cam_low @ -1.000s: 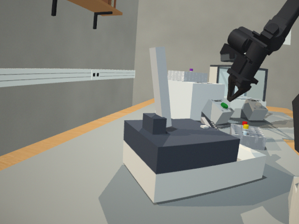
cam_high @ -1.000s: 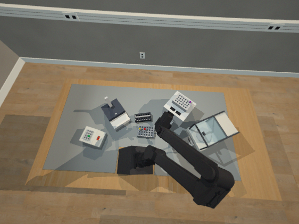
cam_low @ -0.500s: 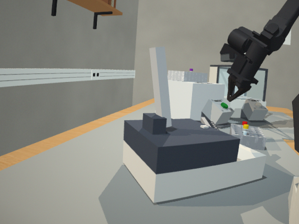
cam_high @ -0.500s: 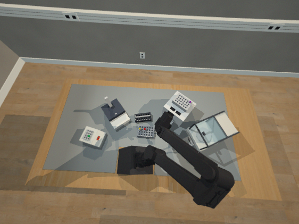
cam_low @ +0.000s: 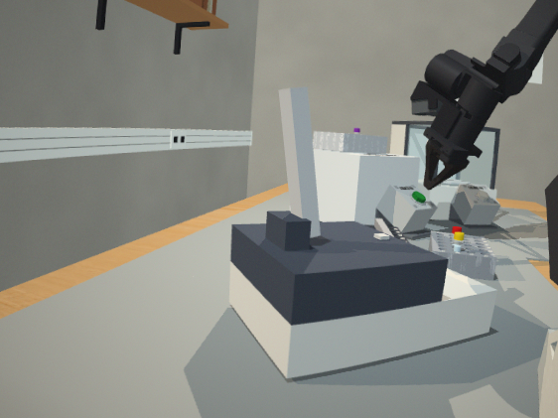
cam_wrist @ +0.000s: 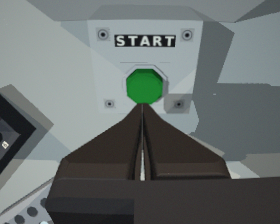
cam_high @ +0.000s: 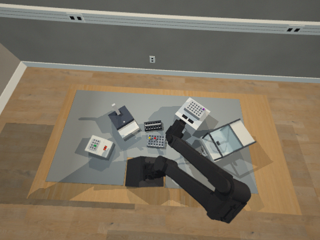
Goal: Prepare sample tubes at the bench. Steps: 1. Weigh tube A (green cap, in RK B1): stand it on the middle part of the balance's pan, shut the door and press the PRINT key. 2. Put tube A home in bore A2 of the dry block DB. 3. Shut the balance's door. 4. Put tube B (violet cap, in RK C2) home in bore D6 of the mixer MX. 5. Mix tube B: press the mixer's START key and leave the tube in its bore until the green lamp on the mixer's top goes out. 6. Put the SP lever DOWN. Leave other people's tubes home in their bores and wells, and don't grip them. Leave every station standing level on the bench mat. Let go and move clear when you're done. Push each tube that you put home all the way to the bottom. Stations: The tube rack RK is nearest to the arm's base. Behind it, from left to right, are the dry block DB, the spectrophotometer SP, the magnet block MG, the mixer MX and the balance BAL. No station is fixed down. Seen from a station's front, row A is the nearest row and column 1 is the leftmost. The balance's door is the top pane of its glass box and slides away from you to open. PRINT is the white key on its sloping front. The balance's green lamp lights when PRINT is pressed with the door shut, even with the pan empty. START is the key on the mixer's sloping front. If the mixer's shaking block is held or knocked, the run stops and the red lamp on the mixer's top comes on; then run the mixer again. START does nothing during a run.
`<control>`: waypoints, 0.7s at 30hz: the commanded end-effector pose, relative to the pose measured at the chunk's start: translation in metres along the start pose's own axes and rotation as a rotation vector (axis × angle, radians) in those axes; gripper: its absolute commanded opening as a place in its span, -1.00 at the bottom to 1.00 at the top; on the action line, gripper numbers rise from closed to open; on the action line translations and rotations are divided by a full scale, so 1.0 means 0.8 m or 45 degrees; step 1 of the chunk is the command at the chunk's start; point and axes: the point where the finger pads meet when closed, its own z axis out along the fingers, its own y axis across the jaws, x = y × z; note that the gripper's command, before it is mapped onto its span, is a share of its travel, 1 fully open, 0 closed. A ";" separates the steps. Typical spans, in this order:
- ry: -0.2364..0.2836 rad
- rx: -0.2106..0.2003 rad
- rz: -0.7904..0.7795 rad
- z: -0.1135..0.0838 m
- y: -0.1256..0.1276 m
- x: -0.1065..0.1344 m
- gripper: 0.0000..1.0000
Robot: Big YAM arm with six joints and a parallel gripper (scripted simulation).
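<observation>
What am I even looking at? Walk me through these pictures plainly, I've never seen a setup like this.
A single black robot arm works at a bench covered by a grey mat. One picture looks down from above, one looks across the bench from the side, and one comes from a camera on the arm's wrist.

On the mat stand lab stations: a tube rack, a dry block, a dark-topped spectrophotometer with its lever upright, a mixer carrying a violet-capped tube, and a glass balance.

The gripper is shut and holds nothing. Its pointed tip is right at the mixer's green START key; whether it touches is unclear.
</observation>
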 end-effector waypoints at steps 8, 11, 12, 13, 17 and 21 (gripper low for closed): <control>-0.041 0.005 0.031 0.011 0.000 -0.026 -1.00; -0.040 0.005 0.030 0.014 0.000 -0.025 -1.00; -0.040 0.005 0.030 0.015 0.000 -0.025 -1.00; -0.040 0.005 0.030 0.016 0.000 -0.025 -1.00; -0.040 0.005 0.029 0.018 0.000 -0.025 -1.00; -0.036 0.006 0.027 0.021 -0.001 -0.022 -1.00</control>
